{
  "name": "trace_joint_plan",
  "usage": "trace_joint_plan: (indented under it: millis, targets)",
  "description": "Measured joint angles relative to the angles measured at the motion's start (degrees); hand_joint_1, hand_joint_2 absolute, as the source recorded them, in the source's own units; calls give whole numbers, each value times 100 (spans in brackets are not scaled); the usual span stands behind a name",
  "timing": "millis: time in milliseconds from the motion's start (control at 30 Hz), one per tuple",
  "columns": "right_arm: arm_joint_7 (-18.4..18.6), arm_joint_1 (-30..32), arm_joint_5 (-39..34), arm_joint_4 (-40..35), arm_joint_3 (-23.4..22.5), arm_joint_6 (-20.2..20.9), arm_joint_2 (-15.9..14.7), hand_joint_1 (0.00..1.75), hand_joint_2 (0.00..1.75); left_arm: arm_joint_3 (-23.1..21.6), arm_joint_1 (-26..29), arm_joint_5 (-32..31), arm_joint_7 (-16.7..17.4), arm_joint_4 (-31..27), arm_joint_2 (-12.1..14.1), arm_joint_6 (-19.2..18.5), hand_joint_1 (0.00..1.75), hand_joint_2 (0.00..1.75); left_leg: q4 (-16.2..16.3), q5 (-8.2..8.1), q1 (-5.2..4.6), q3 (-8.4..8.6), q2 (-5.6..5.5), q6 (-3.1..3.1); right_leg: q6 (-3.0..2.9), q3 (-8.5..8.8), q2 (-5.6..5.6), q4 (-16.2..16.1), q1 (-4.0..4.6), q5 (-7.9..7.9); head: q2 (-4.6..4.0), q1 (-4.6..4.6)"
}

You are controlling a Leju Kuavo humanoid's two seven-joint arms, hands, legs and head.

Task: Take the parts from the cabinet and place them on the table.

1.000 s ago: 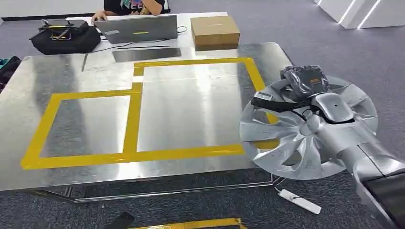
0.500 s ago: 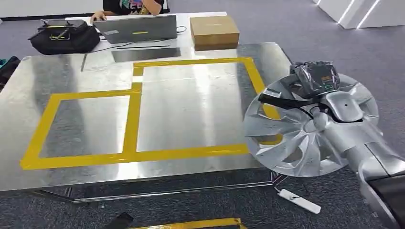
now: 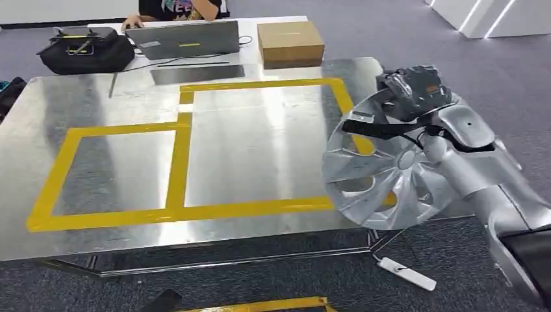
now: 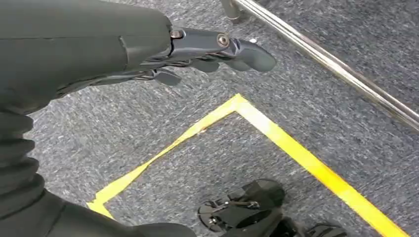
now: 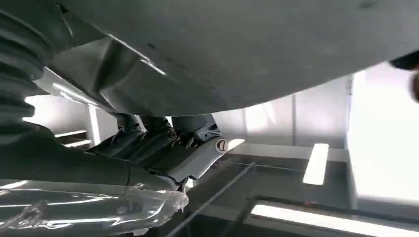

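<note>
Holding the wheel cover (image 3: 383,175) in my right hand (image 3: 416,97), I have it tilted on edge above the near right corner of the metal table (image 3: 260,143), partly over the tabletop and partly past its edge. My right fingers (image 5: 163,148) are closed on the cover's rim, with clear wrapping film beside them in the right wrist view. My left hand (image 4: 197,49) hangs beside the table above the grey carpet; its fingers lie loosely extended and hold nothing. Judged against the task, retrieval from the cabinet is complete for this part, and placement is not: the cover does not yet rest on the table. The yellow tape outline (image 3: 182,149) on the tabletop contains no part. Remaining work, in my estimate: lower the cover flat inside the outline, release it, then fetch any further parts.
</note>
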Motion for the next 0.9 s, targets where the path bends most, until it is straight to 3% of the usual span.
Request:
trace_joint_plan:
  millis: [333,900]
  targets:
    - [131,-29,-206,-769,588,721,312,175,175,2,-13,-61,0,0,13,-15,0,175,0,1,1,-1,-6,0,-1,2,-11,2,4,-1,2,2]
    - [195,-95,-396,-686,723,697,277,175,175,48,-12,-92,-35,0,26,17,0,175,0,1,-1,0,-3,0,-1,-1,-7,-1,2,-1,2,2]
